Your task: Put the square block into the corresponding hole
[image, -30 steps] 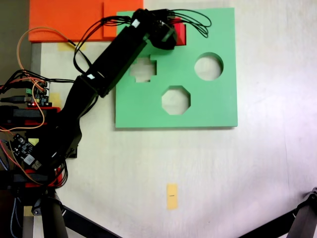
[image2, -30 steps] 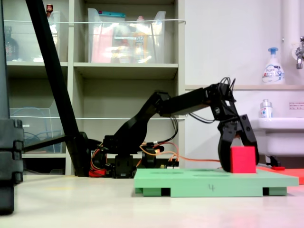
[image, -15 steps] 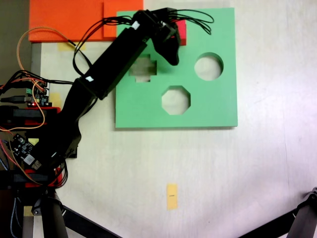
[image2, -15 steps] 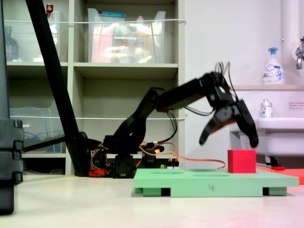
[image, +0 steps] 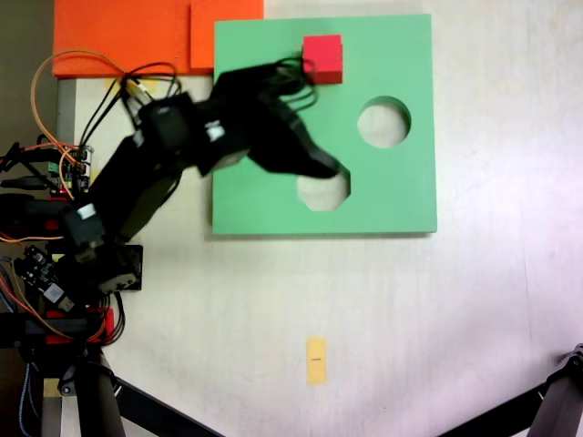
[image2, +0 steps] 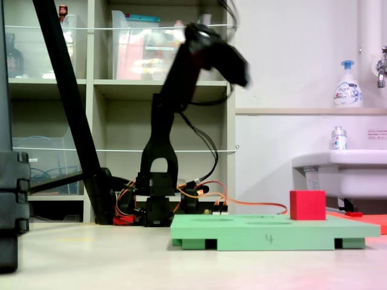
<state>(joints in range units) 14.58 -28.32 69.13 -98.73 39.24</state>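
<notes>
1. Looking down from above, we see the square block [image: 322,58], a small bright red foam cube with clean edges, near the top edge of the green board [image: 401,191].
2. From the side, we see its upper part [image2: 308,205] standing proud of the board [image2: 272,229], so we figure it sits in the corresponding hole.
3. Our gripper [image: 323,168] is blurred, raised well clear of the block; we can't tell if its jaws are apart.

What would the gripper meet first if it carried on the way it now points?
Hard to say: the gripper is blurred and raised high. From above it points at the octagonal cutout in the green board, probably passing over it; the red block lies aside.
</notes>
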